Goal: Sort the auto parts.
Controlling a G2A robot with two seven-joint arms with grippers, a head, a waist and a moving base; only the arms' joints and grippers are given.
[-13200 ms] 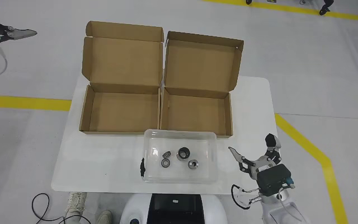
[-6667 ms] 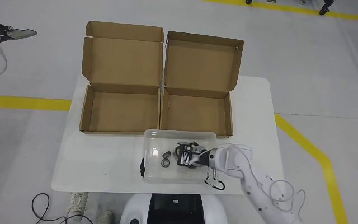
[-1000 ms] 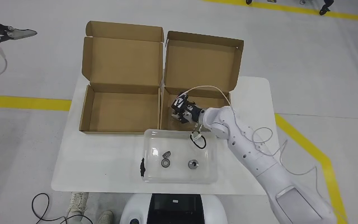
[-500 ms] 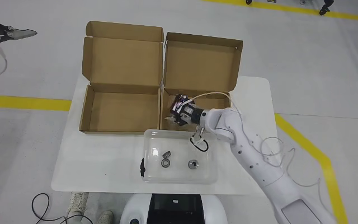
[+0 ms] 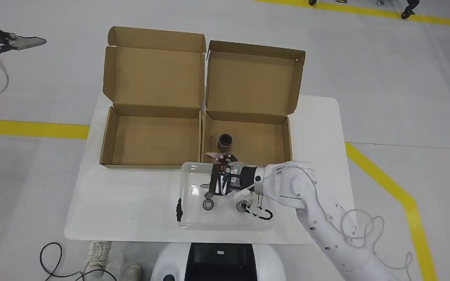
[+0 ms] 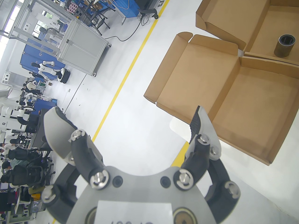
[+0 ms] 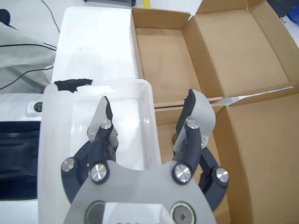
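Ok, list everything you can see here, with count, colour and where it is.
cardboard boxes: 2, brown, lids open, side by side at the table's far side
cylindrical sleeve: 1, dark metal, upright in the box on the robot's right
plastic bin: 1, clear, in front of the boxes
ring-shaped parts: at least 2, silvery, in the bin
black scrap: 1, on the bin's rim
table: 1, white
right gripper: 1, open, over the bin
left gripper: 1, open, raised beside the boxes

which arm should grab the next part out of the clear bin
Right, likely. The right gripper is open just over the clear bin, near the loose parts. The left gripper, also open, sits off beside the table, beyond the cardboard boxes.
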